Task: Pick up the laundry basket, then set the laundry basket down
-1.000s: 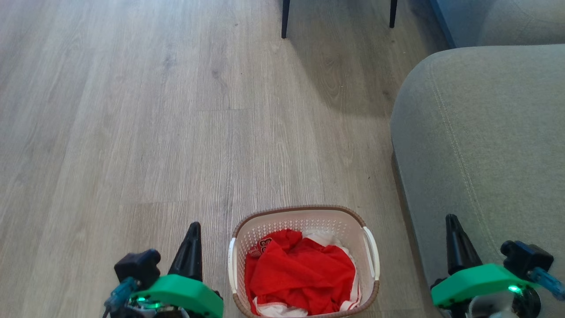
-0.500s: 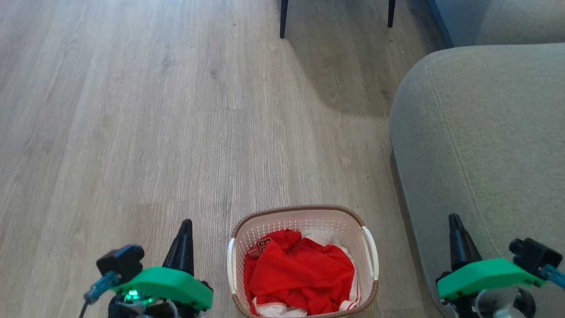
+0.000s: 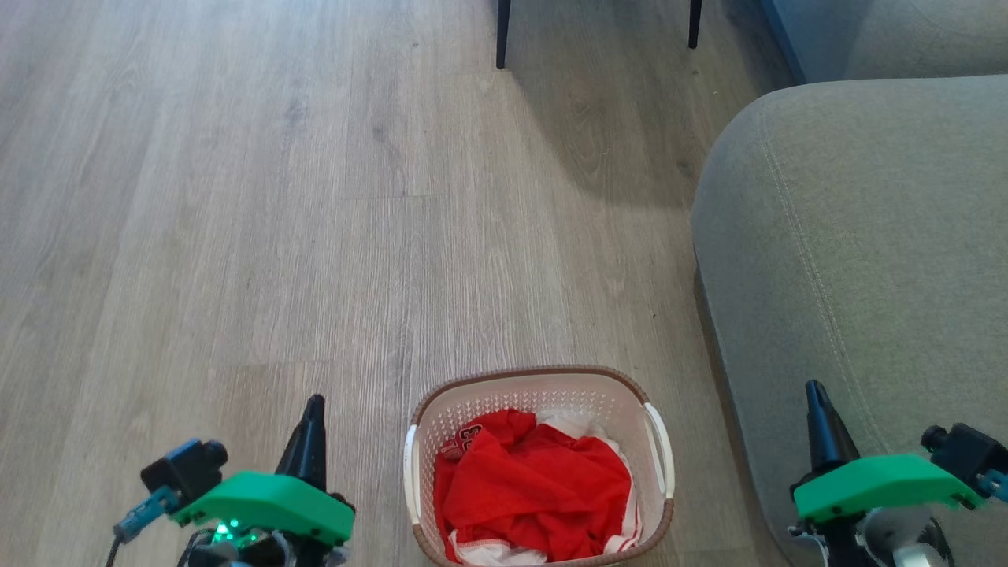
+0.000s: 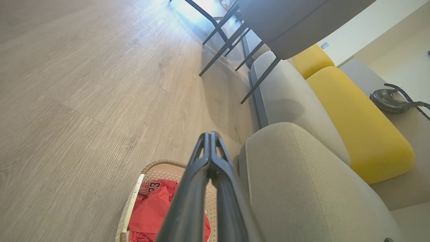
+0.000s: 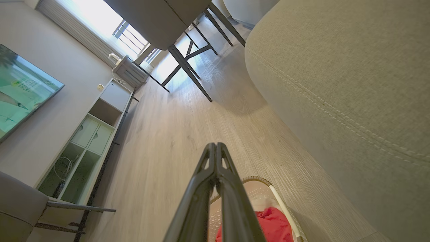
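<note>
Lifting by one handle alone would tip the laundry basket [image 3: 543,395] and spill the red garment [image 3: 535,488] heaped inside it, so the likeliest fault, as a judgement, is an uneven two-arm grasp. The left gripper [image 3: 313,411] and the right gripper [image 3: 816,398] both have their fingers pressed together and hold nothing. Each hangs apart from the basket, one to either side. With the jaws shut, neither can take a handle, and driving in closed would probably shove the light plastic basket across the floor [image 3: 236,197] rather than catch it. The right white handle [image 3: 666,453] lies near the grey sofa arm [image 3: 866,236], leaving a narrow lane where the right arm could snag the upholstery or be pushed off line. The left white handle [image 3: 409,471] has open floor beside it.

The basket stands upright on the floor, close to the foot of the sofa arm and between the two grippers. The floor is pale grey wood-look plank, smooth and probably slippery under plastic. Dark chair legs [image 3: 501,31] stand farther off. The left wrist view shows yellow cushions [image 4: 352,117] along the sofa. The right wrist view shows a low cabinet [image 5: 90,134] and a television [image 5: 20,90] on the wall.
</note>
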{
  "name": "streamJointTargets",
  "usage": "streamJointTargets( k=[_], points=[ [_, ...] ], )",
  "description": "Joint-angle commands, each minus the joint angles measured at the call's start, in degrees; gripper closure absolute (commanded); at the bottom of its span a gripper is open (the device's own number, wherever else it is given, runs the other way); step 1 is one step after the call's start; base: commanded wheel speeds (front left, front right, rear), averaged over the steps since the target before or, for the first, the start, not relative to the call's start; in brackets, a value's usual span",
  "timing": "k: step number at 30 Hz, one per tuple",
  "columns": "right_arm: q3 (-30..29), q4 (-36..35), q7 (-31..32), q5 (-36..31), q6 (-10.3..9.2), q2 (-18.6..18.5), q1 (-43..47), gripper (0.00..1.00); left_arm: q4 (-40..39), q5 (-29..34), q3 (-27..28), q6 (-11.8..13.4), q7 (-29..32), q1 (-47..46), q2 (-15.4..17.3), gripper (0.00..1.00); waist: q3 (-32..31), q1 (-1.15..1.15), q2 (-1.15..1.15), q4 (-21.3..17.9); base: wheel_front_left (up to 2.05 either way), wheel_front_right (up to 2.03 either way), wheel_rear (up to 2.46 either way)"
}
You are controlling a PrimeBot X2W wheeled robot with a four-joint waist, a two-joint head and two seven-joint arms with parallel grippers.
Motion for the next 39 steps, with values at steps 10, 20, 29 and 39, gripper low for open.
streamJointTargets(
  k=[10,20,29,39],
  points=[
    [-0.6,-1.0,1.8,6.9,0.20,-1.4,-3.6,1.00,-0.9,-7.0,3.3,-1.6,1.7,-4.4,0.8,1.00,0.0,0.00,0.00,-0.2,0.00,0.00,0.00],
    [-1.3,-0.3,3.4,13.0,0.23,-1.5,-4.4,1.00,-0.2,-13.3,5.3,-2.6,3.3,-5.1,0.9,1.00,0.0,0.00,0.00,-0.4,0.00,0.00,0.00],
    [-1.8,0.3,4.7,17.8,0.26,-1.5,-5.0,1.00,0.4,-18.2,6.9,-3.5,4.6,-5.7,0.9,1.00,0.0,0.00,0.00,-0.6,0.00,0.00,0.00],
    [-2.6,1.0,6.3,23.8,0.29,-1.6,-5.8,1.00,1.1,-24.4,9.0,-4.6,6.3,-6.4,0.9,1.00,0.0,0.00,0.00,-0.7,0.00,0.00,0.00]
  ],
)
